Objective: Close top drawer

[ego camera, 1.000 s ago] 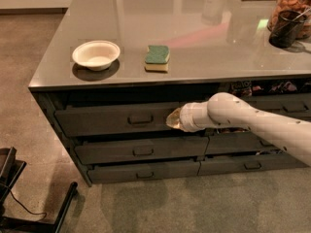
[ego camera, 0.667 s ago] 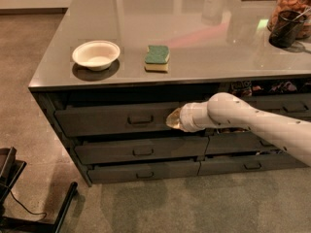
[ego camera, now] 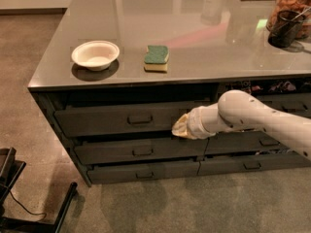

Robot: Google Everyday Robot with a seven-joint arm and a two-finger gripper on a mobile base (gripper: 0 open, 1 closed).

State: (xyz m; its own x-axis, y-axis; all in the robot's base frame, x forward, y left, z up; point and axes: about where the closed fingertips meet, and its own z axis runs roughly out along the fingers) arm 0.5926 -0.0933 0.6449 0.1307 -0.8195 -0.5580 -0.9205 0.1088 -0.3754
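one gripper (ego camera: 179,128) at top drawer (ego camera: 116,121) front, bowl (ego camera: 95,55) and sponge (ego camera: 156,58) on counter (ego camera: 209,42)

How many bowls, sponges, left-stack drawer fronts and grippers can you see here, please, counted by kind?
Bowls: 1, the white bowl
Sponges: 1, the green sponge
Drawer fronts, left stack: 3, the top drawer, middle drawer, bottom drawer
Grippers: 1, the gripper, at the top drawer's right end
Total: 6

tool (ego camera: 178,129) at top drawer (ego camera: 112,121) front; black stand on floor (ego camera: 194,205) at left
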